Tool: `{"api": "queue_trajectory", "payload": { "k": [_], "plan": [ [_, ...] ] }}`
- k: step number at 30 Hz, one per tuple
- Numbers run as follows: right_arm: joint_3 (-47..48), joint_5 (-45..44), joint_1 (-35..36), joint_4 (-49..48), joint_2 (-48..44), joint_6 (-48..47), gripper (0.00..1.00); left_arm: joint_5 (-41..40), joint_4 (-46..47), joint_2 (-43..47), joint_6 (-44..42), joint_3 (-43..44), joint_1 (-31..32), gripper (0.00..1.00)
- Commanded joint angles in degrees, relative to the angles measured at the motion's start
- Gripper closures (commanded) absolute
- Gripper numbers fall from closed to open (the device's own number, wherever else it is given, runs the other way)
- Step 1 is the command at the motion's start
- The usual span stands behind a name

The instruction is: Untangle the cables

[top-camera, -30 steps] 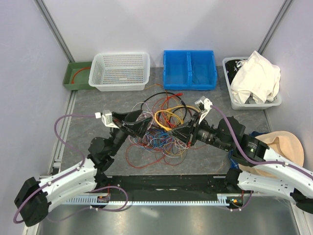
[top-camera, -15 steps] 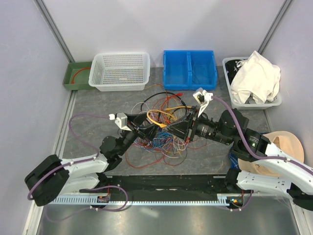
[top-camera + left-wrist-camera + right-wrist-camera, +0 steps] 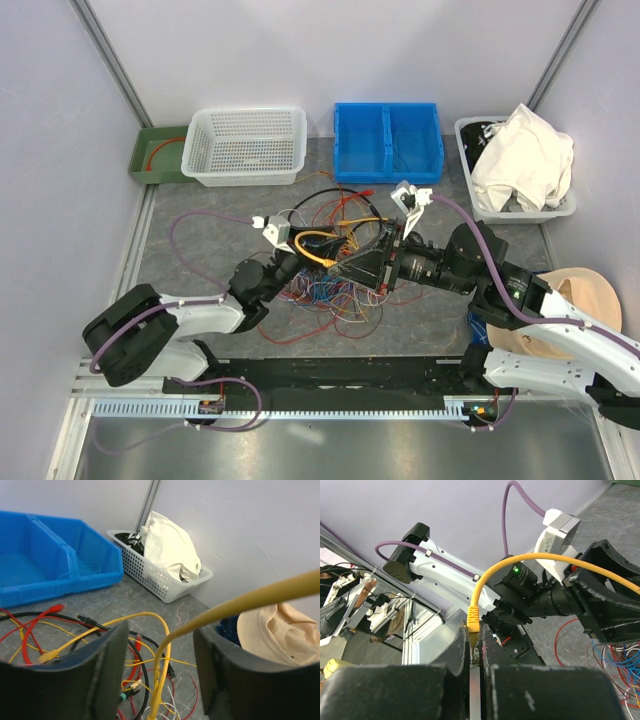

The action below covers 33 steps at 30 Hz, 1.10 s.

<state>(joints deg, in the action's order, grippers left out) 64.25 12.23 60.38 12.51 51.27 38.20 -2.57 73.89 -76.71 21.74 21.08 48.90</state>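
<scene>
right jaws pressed together on the plug end of a yellow cable [image 3: 520,560], which arches away toward the left arm [image 3: 450,575]; left jaws spread, the yellow cable passing up through the gap between them; both sets meet over the cables [image 3: 330,292], a jumble of red, blue, orange and black wire mid-bench [image 3: 230,200]; a tan hat [image 3: 585,295] lies at the right; farthest back stand a green tray [image 3: 140,165], a white basket [image 3: 245,172], a blue bin [image 3: 360,140] and a cloth-filled basket [image 3: 500,213].
</scene>
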Motion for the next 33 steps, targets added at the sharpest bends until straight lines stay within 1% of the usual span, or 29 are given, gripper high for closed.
{"api": "queue_trajectory", "payload": {
  "k": [1, 3, 4, 5, 6, 7, 8, 9, 10, 11, 12, 13, 14, 15, 16, 17, 19, 20, 23, 25, 27, 28, 29, 30, 31, 33],
  "plan": [
    [0.7, 1.6, 0.4, -4.3, -1.2, 0.9, 1.00, 0.1, 16.4, -2.0, -2.0, 3.8, 0.1, 0.61],
    [0.3, 1.0, 0.4, -3.8, -2.0, 0.4, 1.00, -0.9, 16.3, -1.6, -2.1, 3.6, 0.1, 0.73],
    [0.1, -0.1, 0.4, -3.4, -2.3, 0.2, 1.00, -2.0, 16.2, -1.2, -2.5, 3.4, 0.1, 0.93],
    [-0.1, -0.5, 0.3, -3.0, -3.1, -0.3, 0.95, -3.1, 14.8, -0.5, -2.7, 3.3, 0.1, 0.98],
    [-0.5, -1.2, 0.3, -2.5, -3.5, -1.2, 0.84, -4.3, 13.6, 1.7, -2.8, 2.8, 0.1, 0.98],
    [-0.8, -2.2, 0.4, -1.4, -4.1, -1.8, 0.71, -6.3, 12.1, 3.3, -3.0, 2.7, 0.1, 0.98],
    [-1.1, -5.1, 0.4, -0.6, -5.1, -2.4, 0.48, -7.3, 9.4, 5.1, -3.4, 2.8, 0.1, 0.98],
    [-1.5, -7.0, 0.4, 0.6, -5.6, -3.1, 0.41, -8.5, 0.5, 10.6, -4.1, 4.5, 0.1, 0.98],
    [-1.8, -9.0, 0.4, 3.1, -6.3, -4.9, 0.36, -12.5, -9.0, 13.7, -4.1, 6.5, 0.1, 0.98],
    [-2.3, -15.4, 0.3, 4.5, -7.7, -5.7, 0.29, -15.2, -19.8, 17.3, -3.6, 9.7, 0.0, 0.98],
    [-3.6, -18.8, 0.4, 5.8, -8.5, -6.4, 0.27, -18.2, -45.2, 19.5, -2.4, 19.9, -0.2, 0.98],
    [-4.3, -22.6, 0.4, 8.0, -9.2, -7.5, 0.25, -23.9, -55.5, 20.4, -2.0, 25.7, -1.0, 0.98],
    [-5.2, -26.1, 0.4, 8.8, -10.6, -7.6, 0.20, -26.3, -63.8, 19.8, -1.7, 31.3, -1.5, 0.98],
    [-7.2, -31.8, 0.3, 9.4, -11.3, -7.8, 0.19, -28.3, -78.0, 19.1, -2.3, 41.4, -2.0, 0.98],
    [-8.3, -33.7, 0.4, 9.4, -12.0, -8.0, 0.18, -31.7, -82.5, 17.1, -2.9, 45.8, -2.6, 0.98],
    [-9.2, -35.1, 0.3, 9.3, -13.0, -8.0, 0.18, -33.0, -86.3, 16.3, -4.6, 52.3, -2.7, 0.98],
    [-11.4, -38.3, 0.3, 8.8, -13.6, -8.0, 0.18, -35.3, -90.7, 15.0, -7.0, 56.8, -2.8, 0.98],
    [-11.9, -38.6, 0.3, 8.6, -13.7, -8.7, 0.17, -35.9, -90.9, 13.9, -8.9, 59.6, -2.9, 0.98],
    [-12.6, -38.6, 0.4, 8.8, -13.2, -9.8, 0.18, -37.5, -91.6, 10.5, -11.8, 63.9, -4.3, 0.98],
    [-12.9, -38.4, 0.3, 9.3, -13.5, -9.9, 0.18, -37.7, -93.6, 8.0, -12.2, 66.1, -6.8, 0.98],
    [-14.0, -38.3, 0.4, 9.5, -13.9, -9.8, 0.18, -35.9, -96.4, 3.5, -11.0, 69.7, -9.5, 0.98],
    [-14.5, -38.4, 0.4, 9.5, -14.5, -9.5, 0.18, -32.8, -98.0, 1.9, -10.0, 71.0, -12.8, 0.98],
    [-14.9, -38.5, 0.3, 9.5, -14.9, -9.5, 0.18, -30.8, -101.4, 0.3, -7.8, 73.5, -14.7, 0.98],
    [-15.8, -38.6, 0.4, 9.5, -15.0, -9.3, 0.18, -28.4, -102.6, -3.0, -6.8, 74.4, -16.6, 0.98],
    [-16.1, -38.8, 0.4, 9.5, -15.1, -9.5, 0.18, -22.6, -103.4, -4.4, -6.2, 75.1, -20.5, 0.98],
    [-16.8, -39.6, 0.3, 9.5, -15.2, -9.7, 0.18, -18.4, -104.6, -8.9, -3.4, 76.3, -24.2, 0.94]
  ]
}}
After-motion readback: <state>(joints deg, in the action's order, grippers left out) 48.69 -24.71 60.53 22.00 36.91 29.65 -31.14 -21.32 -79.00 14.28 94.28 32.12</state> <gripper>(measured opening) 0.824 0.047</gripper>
